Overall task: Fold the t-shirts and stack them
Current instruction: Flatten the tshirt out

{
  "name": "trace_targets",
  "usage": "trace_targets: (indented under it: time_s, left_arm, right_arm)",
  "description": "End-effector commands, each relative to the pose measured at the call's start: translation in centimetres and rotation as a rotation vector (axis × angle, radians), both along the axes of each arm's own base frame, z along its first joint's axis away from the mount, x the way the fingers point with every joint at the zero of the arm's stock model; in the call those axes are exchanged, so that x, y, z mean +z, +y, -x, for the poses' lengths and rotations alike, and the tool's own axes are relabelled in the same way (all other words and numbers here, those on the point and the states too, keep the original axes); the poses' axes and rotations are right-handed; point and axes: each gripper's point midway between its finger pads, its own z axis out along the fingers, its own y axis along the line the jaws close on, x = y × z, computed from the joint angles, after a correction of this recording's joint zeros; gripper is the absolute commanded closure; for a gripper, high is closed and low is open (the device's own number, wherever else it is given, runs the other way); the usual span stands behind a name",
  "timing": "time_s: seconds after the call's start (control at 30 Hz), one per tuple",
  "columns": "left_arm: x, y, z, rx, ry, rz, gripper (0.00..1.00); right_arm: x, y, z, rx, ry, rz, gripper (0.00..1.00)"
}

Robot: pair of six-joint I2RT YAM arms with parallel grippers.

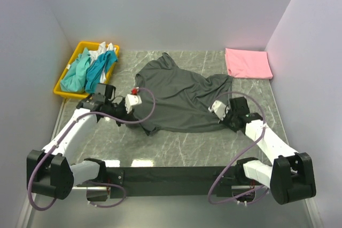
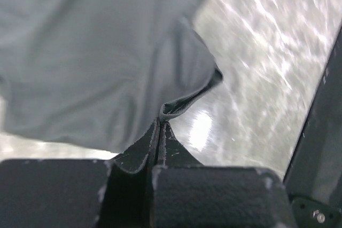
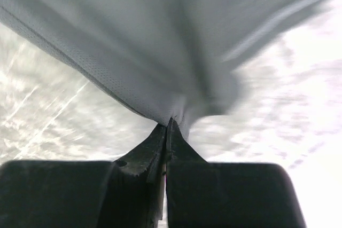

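Left gripper point(image 2: 160, 125) and right gripper point(image 3: 170, 125) each pinch an edge of the grey shirt point(image 1: 181, 97), spread mid-table. Pink shirt point(image 1: 247, 62) lies folded at the far right. Folding seems just begun; next, both edges likely need lifting together, evenly.

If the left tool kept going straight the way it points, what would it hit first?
The dark grey t-shirt: the left tool is shut on its edge, so going on would likely just bunch that cloth ahead of it. What lies beyond the shirt is hard to judge.
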Motion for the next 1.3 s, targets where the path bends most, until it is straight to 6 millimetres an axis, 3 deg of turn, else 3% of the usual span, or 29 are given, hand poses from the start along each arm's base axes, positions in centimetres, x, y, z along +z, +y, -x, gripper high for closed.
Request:
trace_targets:
  time_s: [0.0,0.07,0.1,0.17,0.2,0.27,0.3,0.37,0.4,0.43,0.47,0.5,0.57,0.6,0.67,0.7,0.77,0.8,0.87,0.9,1.1,1.17,1.27]
  left_arm:
    - [4.5,-0.6,-1.9,0.059,-0.044,0.109,0.99]
    - [6.5,-0.4,-3.9,0.111,-0.100,0.140,0.99]
    - [8.2,-0.1,-5.2,0.181,-0.120,0.162,0.99]
    - [11.0,0.8,-7.4,0.269,-0.177,0.209,0.99]
    - [14.1,1.1,-9.1,0.322,-0.236,0.253,0.99]
    - [17.7,2.1,-11.0,0.393,-0.310,0.295,0.99]
    - [21.5,2.3,-12.1,0.425,-0.383,0.346,0.99]
    - [25.1,3.4,-13.2,0.489,-0.464,0.378,0.99]
    - [28.7,3.8,-13.2,0.502,-0.553,0.416,0.99]
    - [30.4,4.1,-13.2,0.521,-0.600,0.429,0.99]
    - [32.6,4.4,-12.7,0.527,-0.658,0.453,0.99]
    - [34.5,4.5,-11.7,0.536,-0.700,0.483,1.00]
    - [37.6,5.1,-10.5,0.561,-0.795,0.525,1.00]
    - [39.5,5.2,-8.8,0.565,-0.839,0.560,0.99]
    - [41.9,5.8,-7.0,0.591,-0.913,0.601,0.99]
    - [43.5,6.1,-5.0,0.596,-0.960,0.629,0.99]
    - [45.4,6.7,-2.8,0.611,-1.032,0.664,0.99]
    - [46.8,7.3,-0.8,0.639,-1.087,0.691,0.99]
    - [48.4,8.0,1.4,0.660,-1.152,0.716,0.99]
    - [49.8,8.4,3.6,0.667,-1.206,0.742,0.99]
    - [53.5,10.2,10.6,0.713,-1.381,0.803,0.99]
    - [54.3,10.5,11.7,0.723,-1.407,0.812,0.99]
    - [53.9,10.1,10.9,0.702,-1.379,0.781,0.99]
  right_arm:
    - [6.8,0.7,-4.5,-0.077,-0.176,-0.079,1.00]
    - [8.5,0.5,-5.7,-0.111,-0.205,-0.094,1.00]
    - [10.6,0.5,-7.0,-0.124,-0.251,-0.102,1.00]
    - [12.7,-0.1,-8.1,-0.158,-0.286,-0.106,1.00]
    - [15.4,-0.1,-9.4,-0.164,-0.341,-0.116,1.00]
    - [18.0,-0.6,-10.4,-0.182,-0.396,-0.115,1.00]
    - [21.0,-0.7,-11.4,-0.185,-0.462,-0.127,1.00]
    - [24.3,-1.6,-12.1,-0.217,-0.537,-0.112,1.00]
    - [27.5,-1.8,-12.5,-0.226,-0.609,-0.120,1.00]
    - [29.2,-1.9,-12.4,-0.233,-0.647,-0.127,1.00]
    - [30.7,-2.2,-12.4,-0.243,-0.682,-0.128,1.00]
    - [33.7,-2.3,-11.9,-0.247,-0.756,-0.141,1.00]
    - [36.9,-2.4,-11.0,-0.252,-0.847,-0.161,1.00]
    - [39.5,-2.7,-9.6,-0.259,-0.924,-0.178,1.00]
    - [42.4,-3.0,-8.0,-0.266,-1.018,-0.198,1.00]
    - [44.7,-3.2,-6.2,-0.270,-1.090,-0.215,1.00]
    - [47.1,-3.4,-4.1,-0.277,-1.175,-0.241,1.00]
    - [48.7,-3.7,-2.0,-0.280,-1.239,-0.254,1.00]
    - [50.2,-3.8,0.0,-0.270,-1.298,-0.268,1.00]
    - [51.6,-3.9,2.3,-0.263,-1.356,-0.286,1.00]
    - [56.5,-4.4,9.5,-0.242,-1.548,-0.343,1.00]
    - [57.0,-4.3,10.3,-0.234,-1.556,-0.344,1.00]
    - [57.3,-4.1,9.9,-0.217,-1.548,-0.330,1.00]
